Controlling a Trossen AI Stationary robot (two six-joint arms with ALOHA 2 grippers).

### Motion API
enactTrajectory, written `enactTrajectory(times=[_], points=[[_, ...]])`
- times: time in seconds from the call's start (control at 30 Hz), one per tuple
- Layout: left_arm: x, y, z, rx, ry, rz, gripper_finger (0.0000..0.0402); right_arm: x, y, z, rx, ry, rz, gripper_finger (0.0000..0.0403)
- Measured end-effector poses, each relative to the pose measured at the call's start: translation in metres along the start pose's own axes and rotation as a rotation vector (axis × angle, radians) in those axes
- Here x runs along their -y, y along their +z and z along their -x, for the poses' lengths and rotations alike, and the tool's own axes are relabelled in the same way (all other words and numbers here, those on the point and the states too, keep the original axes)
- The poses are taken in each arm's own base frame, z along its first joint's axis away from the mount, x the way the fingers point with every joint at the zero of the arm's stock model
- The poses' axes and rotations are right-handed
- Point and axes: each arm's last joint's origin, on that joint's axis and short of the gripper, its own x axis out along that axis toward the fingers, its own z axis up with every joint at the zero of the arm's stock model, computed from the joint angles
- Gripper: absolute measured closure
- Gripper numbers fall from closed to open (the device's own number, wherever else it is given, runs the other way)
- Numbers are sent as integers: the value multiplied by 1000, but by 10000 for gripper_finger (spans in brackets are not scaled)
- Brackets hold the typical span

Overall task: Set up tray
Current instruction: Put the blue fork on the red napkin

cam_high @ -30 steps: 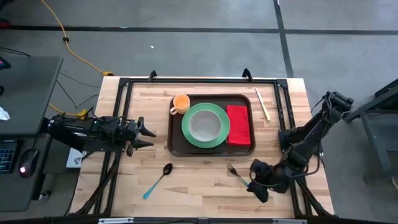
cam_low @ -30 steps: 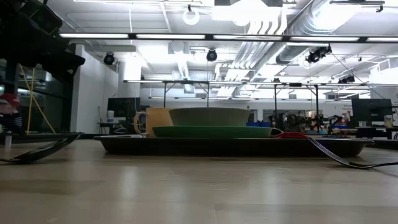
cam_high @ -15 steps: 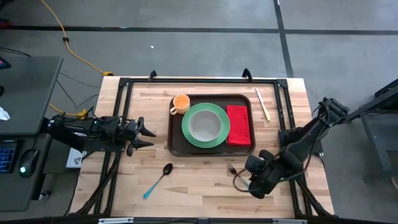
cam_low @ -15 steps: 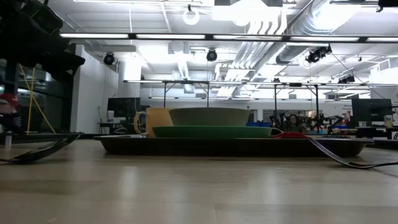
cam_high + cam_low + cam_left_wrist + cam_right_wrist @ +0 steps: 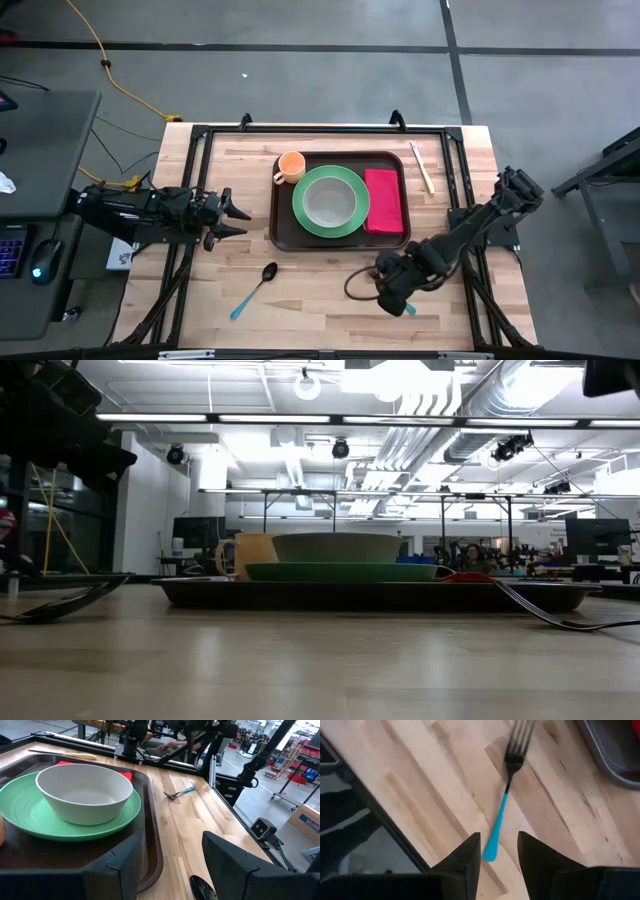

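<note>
R gripper [image 5: 498, 840] hangs low over the near-right part of the wooden table [image 5: 320, 300], fingers apart w/ a narrow gap. The blue handle end of a fork [image 5: 506, 795] lies in that gap in the R wrist view. The fork is flat on the wood, dark tines pointing twd the tray; can't tell if the pads touch it, nothing lifted. In the high view the gripper body covers most of the fork, only a bit of blue shows at its near side. Just beyond the fork, the tray [image 5: 283, 235] sits mid-table, dark brown, long side across. On it: green plate [image 5: 305, 220] in the centre w/ a pale bowl [image 5: 329, 203] on top, red napkin [image 5: 383, 200] flat on the tray's right part, just beside the plate, orange cup [image 5: 291, 165] at the far-left corner. Off the tray: blue-handled spoon [image 5: 255, 288] on the wood near-left of it, and a pale slim utensil [image 5: 423, 168] beside the far-right corner. L gripper [image 5: 240, 213] waits just left of the tray, fingers part open, holding nothing, pointing at the tray's left rim.
</note>
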Motion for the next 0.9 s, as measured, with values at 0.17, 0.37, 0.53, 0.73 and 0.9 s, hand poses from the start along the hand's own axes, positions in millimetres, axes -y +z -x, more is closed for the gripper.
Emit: enactTrajectory(times=[0.17, 0.37, 0.53, 0.73, 0.9], points=[[0, 0, 0, 0, 0, 0, 172, 5, 7, -5, -4, -10, -60, 295], [0, 0, 0, 0, 0, 28, 172, 3, 15, -4, 54, 18, -47, 295], [0, 0, 0, 0, -1, 55, 172, 2, 16, -4, 61, 35, 17, 295], [0, 0, 0, 0, -1, 56, 172, 1, 16, -4, 63, 41, 55, 295], [0, 0, 0, -1, -1, 56, 172, 2, 17, -4, 52, 45, 45, 295]])
